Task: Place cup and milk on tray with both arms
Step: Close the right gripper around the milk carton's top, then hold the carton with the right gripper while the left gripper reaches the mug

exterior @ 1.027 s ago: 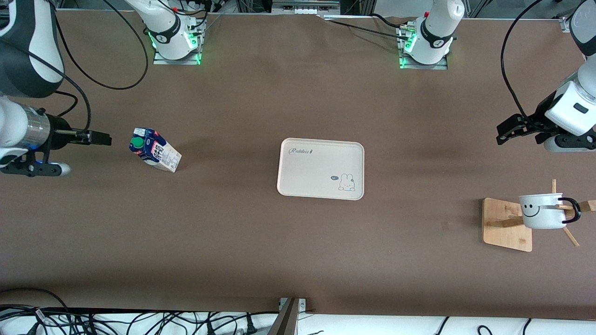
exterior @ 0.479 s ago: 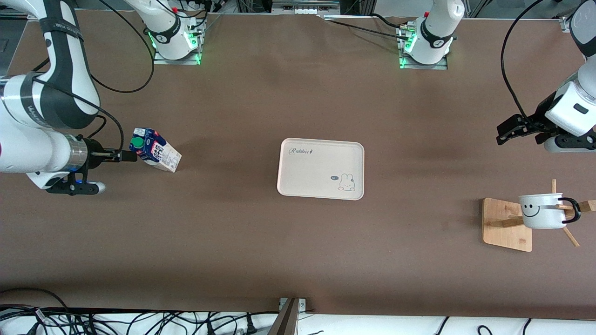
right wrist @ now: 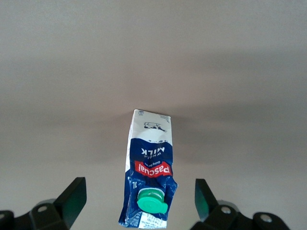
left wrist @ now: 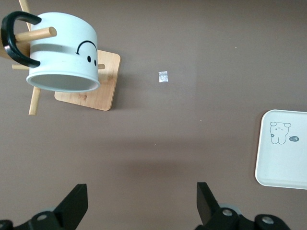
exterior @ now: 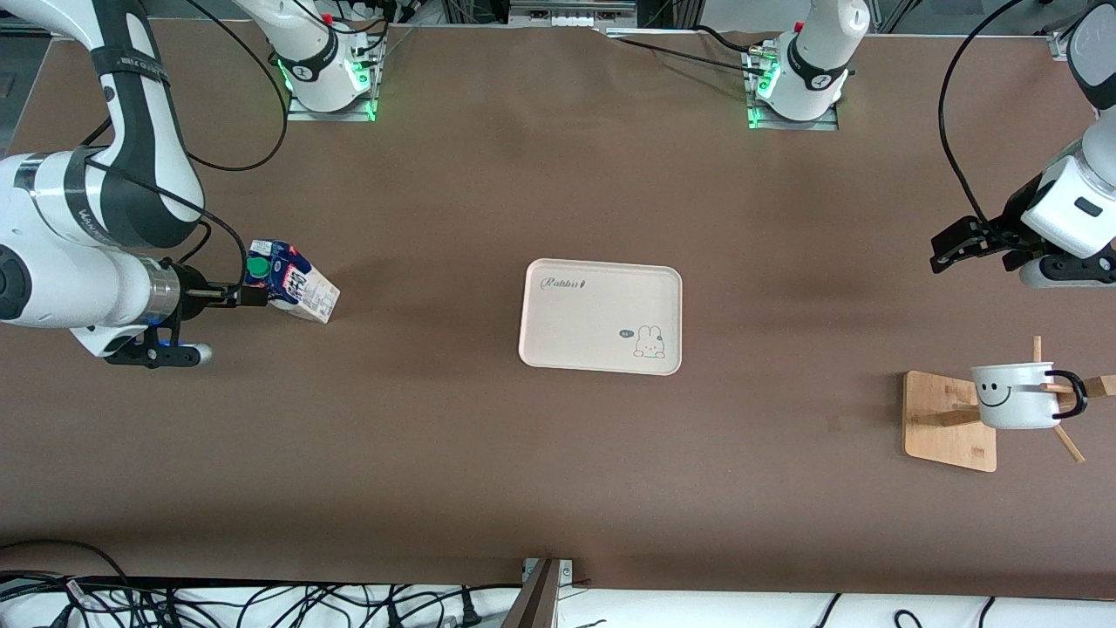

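Reading "Pascual WHOLE MILK" on milk (right wrist: 148, 178), right hand (right wrist: 136, 201) open, empty

right claw (exterior: 253, 295) at milk (exterior: 292, 290) | tray (exterior: 600, 316) bare | cup (exterior: 1016, 395) on rack (exterior: 949, 421)

Blue-white milk (exterior: 292, 290), green cap (exterior: 256, 266)

Bench layout: tray central, milk and cup at opposite ends.

The tray (exterior: 600, 317) lies at the middle of the bench (exterior: 558, 471). The milk (exterior: 290, 292) stands toward the right arm's end, with the right claw (exterior: 253, 296) open at its cap end. The cup (exterior: 1014, 395) hangs on a wooden rack (exterior: 949, 421) toward the left arm's end, nearer the front camera than the tray. The left claw (exterior: 946, 247) hangs open over bare bench near the rack.
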{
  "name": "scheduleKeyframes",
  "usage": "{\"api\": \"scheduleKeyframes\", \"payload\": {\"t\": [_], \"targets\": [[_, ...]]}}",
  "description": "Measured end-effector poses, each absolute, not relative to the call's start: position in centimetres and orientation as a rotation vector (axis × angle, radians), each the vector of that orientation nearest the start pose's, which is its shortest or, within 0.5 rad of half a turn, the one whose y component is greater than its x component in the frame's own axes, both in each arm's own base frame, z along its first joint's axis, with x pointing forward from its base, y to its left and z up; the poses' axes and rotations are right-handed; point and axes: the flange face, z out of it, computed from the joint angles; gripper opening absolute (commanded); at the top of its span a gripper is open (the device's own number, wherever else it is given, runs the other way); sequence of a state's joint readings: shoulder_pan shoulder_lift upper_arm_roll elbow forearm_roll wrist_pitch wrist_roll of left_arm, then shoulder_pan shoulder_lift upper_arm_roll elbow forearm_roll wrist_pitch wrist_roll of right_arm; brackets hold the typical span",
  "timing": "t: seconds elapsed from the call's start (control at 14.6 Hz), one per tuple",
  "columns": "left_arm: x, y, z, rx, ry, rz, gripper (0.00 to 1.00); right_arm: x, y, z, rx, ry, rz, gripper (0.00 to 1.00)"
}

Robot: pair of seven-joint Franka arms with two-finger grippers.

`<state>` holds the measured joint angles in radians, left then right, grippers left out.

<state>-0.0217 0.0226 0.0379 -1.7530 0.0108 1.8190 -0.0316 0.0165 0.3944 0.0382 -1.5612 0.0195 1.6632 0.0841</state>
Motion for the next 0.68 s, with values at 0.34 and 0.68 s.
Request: {"api": "scheduleKeyframes", "payload": {"t": [0.34, 0.68], "targets": [[57.6, 1.3, 54.2, -3.129, -0.079, -0.056, 1.0, 63.1, 3.4, 37.8, -3.091, 0.055, 0.488, 1.0], [58.0, 1.7, 53.3, -3.128, -0.09, -0.029, 1.0, 62.1, 3.4, 37.9, -3.095, 0.055, 0.46, 1.0]]}}
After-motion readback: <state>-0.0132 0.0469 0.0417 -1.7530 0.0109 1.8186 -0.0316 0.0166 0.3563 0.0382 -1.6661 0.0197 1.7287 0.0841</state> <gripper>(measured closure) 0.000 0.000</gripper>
